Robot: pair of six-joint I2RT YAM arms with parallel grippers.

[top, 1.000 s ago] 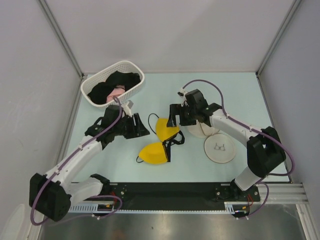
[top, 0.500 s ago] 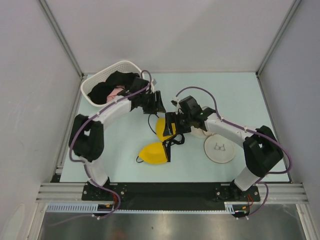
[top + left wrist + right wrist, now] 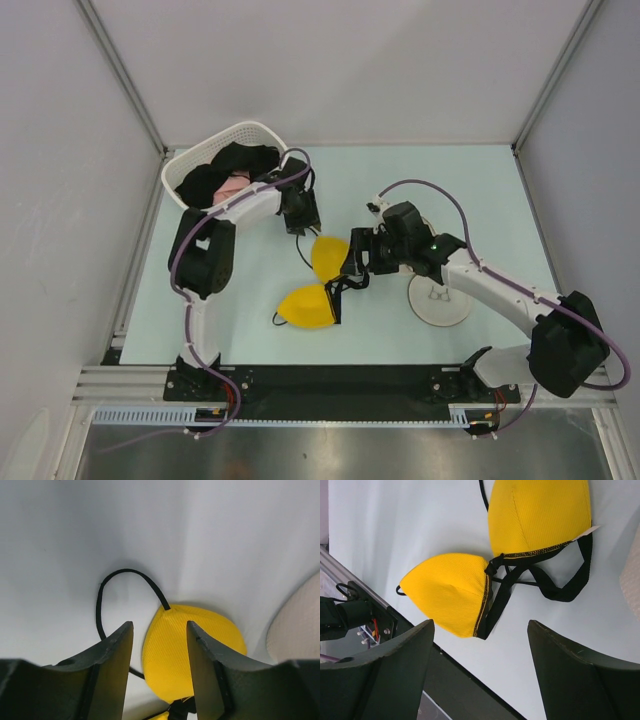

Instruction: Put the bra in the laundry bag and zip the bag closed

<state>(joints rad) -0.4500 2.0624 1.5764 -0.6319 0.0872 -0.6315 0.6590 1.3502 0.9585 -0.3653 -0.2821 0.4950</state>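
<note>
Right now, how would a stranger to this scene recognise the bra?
Start at the pale green table, then go to its middle. The bra lies there: two bright yellow cups with black straps, unlike the black and pink clothes in the white basket.

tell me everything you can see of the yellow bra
The bra is bright yellow, ribbed-looking fabric: two moulded cups joined at a black centre, with black trim and thin black straps looping out. It lies spread on the pale table, cups dome-up, one nearer the arms' bases and one farther back.
</note>
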